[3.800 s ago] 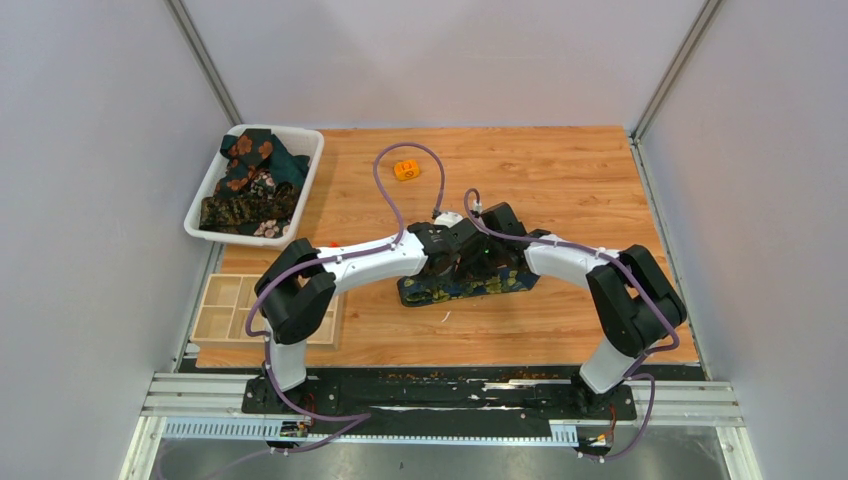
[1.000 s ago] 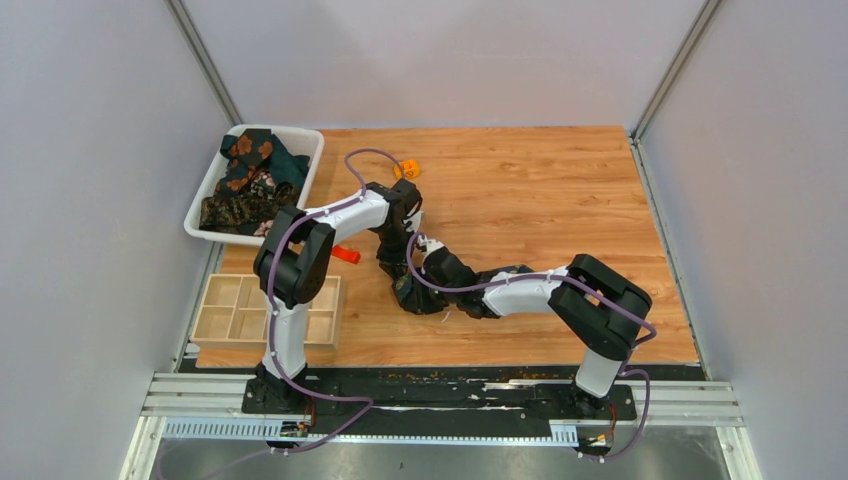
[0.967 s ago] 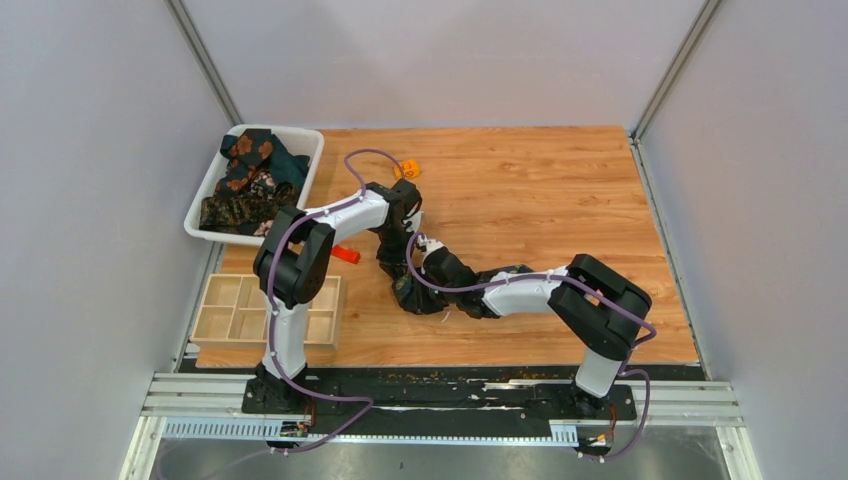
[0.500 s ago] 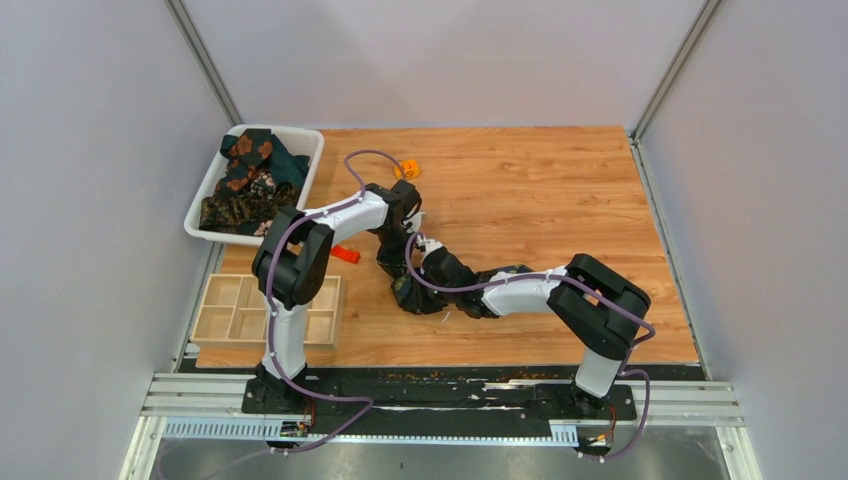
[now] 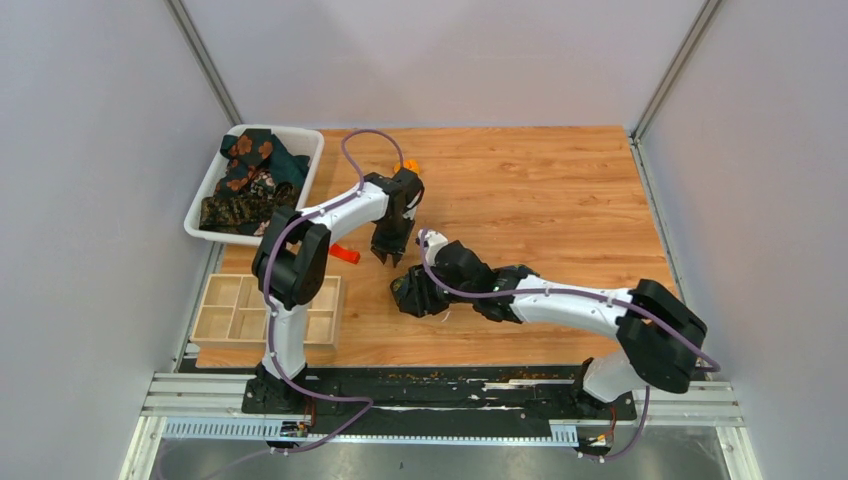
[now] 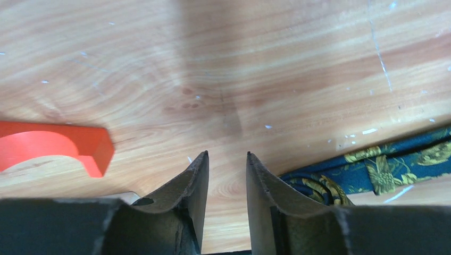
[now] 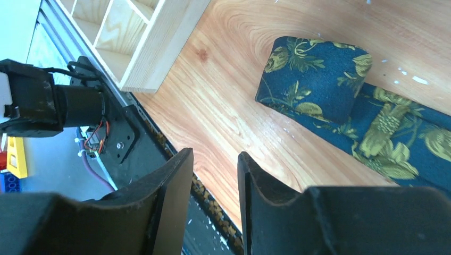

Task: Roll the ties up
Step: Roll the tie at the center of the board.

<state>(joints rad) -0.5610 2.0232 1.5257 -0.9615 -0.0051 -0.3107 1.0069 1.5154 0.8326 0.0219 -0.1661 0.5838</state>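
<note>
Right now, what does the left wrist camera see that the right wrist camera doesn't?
Only the left wrist view shows the red plastic piece. Only the right wrist view shows the wooden compartment tray. Both show the navy flowered tie, the wooden table, and an empty, open gripper, the left gripper in one and the right gripper in the other.

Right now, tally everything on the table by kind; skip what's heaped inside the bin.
Navy floral tie: 1
White bin: 1
Wooden compartment tray: 1
Red plastic piece: 1
Orange plastic piece: 1
Total: 5
</note>
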